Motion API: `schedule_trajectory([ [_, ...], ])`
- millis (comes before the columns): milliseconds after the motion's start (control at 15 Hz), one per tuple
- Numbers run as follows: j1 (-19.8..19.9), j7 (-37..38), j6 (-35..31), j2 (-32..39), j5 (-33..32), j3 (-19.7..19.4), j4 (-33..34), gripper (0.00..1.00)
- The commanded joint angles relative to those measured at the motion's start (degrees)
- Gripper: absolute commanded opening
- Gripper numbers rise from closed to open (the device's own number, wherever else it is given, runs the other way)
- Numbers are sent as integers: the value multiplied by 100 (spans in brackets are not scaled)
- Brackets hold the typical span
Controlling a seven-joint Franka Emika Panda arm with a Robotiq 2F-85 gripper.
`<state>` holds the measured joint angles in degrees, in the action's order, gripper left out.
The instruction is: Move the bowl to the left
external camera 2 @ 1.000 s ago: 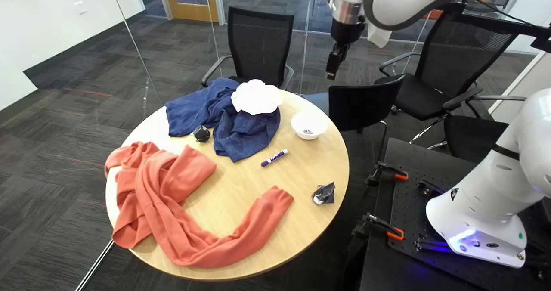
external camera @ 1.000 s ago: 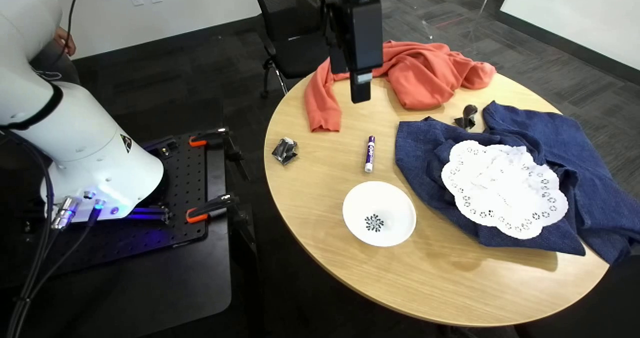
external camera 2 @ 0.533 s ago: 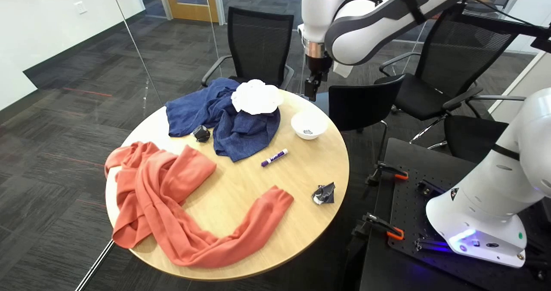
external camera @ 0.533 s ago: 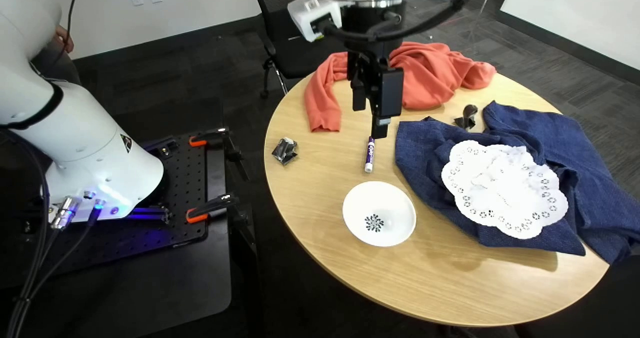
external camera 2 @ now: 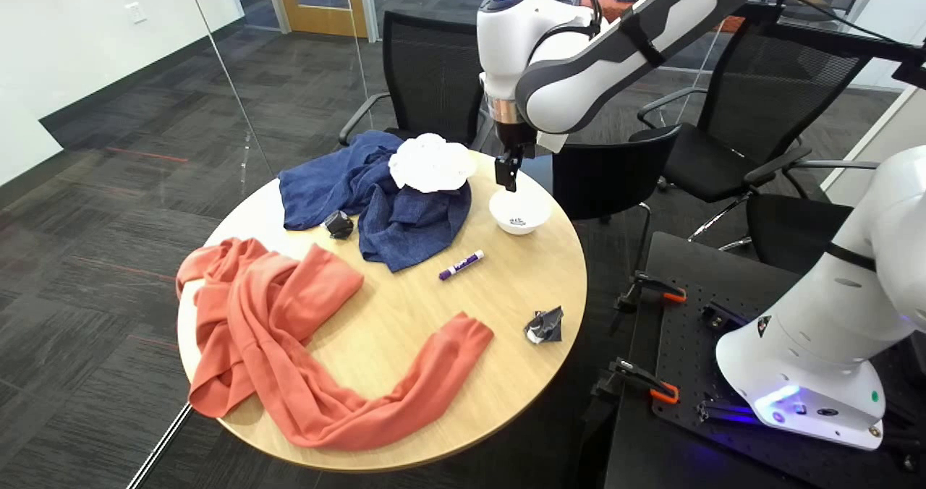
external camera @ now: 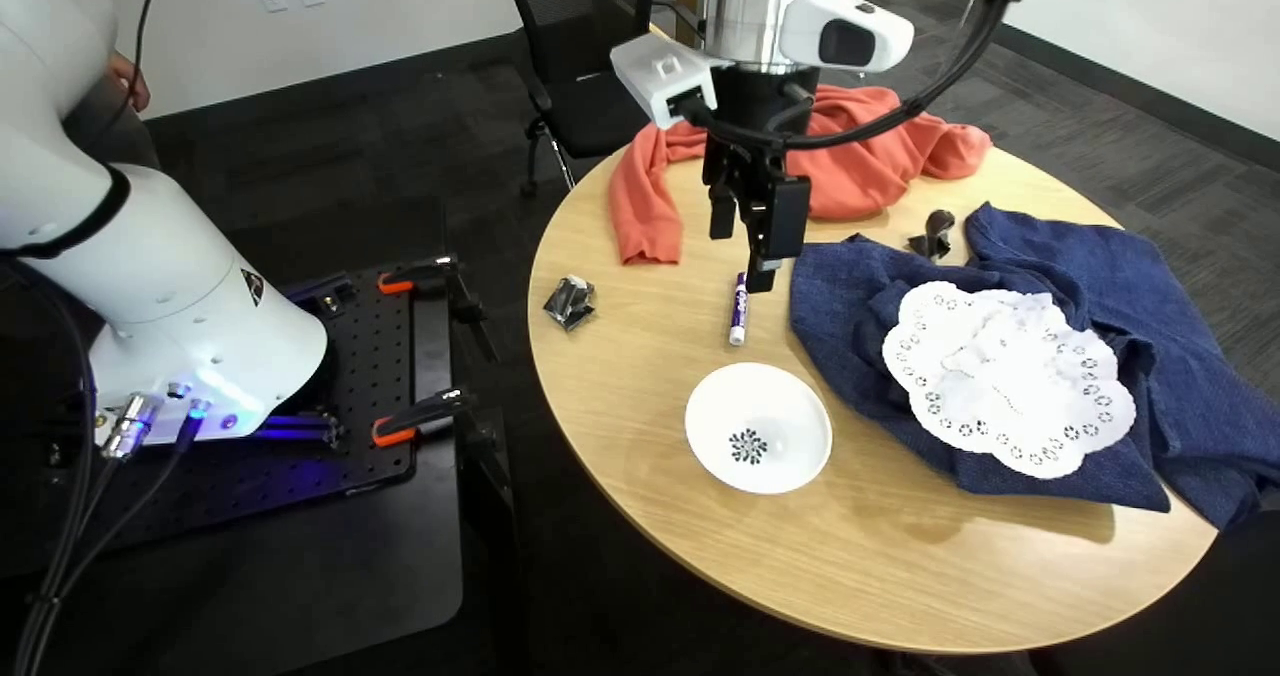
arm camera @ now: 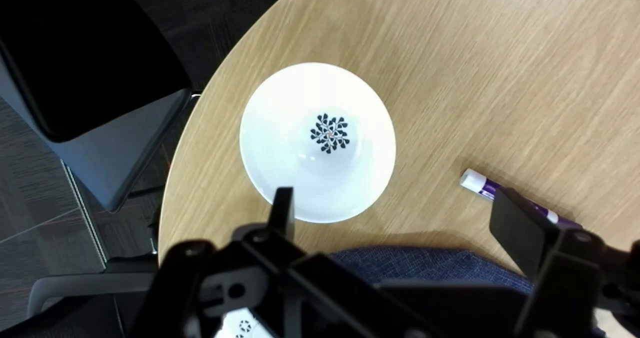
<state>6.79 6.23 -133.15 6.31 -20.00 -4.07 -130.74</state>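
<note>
The small round white bowl stands upright on the round wooden table, with a dark speckled mark at its inner centre. It also shows in an exterior view and in the wrist view. My gripper is open and empty, above the table and apart from the bowl. In the wrist view my fingers are wide apart; the left finger overlaps the bowl's lower rim, the right one overlaps the marker. In an exterior view the gripper appears just above the bowl's far rim.
A purple marker lies near the bowl. A blue cloth with a white lace doily on it lies beside the bowl. An orange garment, a black wrapper and a small black object are on the table. Chairs stand around.
My gripper has come down toward the table and moved in near the bowl, slowing in the last half second. It stays open. The bowl and the other things have not moved.
</note>
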Motion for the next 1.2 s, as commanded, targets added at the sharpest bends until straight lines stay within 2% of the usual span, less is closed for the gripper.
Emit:
schedule_trajectory([
  [0,-86,-19,14,-1,19,-99,9,100],
  [400,-104,181,-290,387,-258,-151,67,100],
  [800,-150,87,-1198,1138,-221,-255,99,100],
  [1133,-351,166,-1725,1746,-265,-552,288,100],
])
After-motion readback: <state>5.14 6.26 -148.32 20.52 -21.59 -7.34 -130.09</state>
